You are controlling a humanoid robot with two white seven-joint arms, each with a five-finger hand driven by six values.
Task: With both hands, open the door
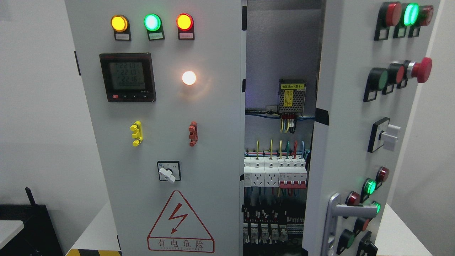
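Observation:
A grey electrical cabinet fills the head view. Its left door [160,106] is closed and carries three lit lamps, a digital meter [127,77], a white lamp, a yellow and a red clip, a rotary switch [168,171] and a lightning warning triangle. The right door [355,117] stands swung partly open toward me, with its silver lever handle [350,210] at the lower edge and several buttons and lamps on its face. Between the doors the interior [280,167] shows a power supply, wires and rows of breakers. Neither of my hands shows.
The cabinet stands on a white surface [96,231] with a yellow-black striped edge at the bottom left. A black box with an antenna [30,220] sits at the lower left. White walls lie on both sides.

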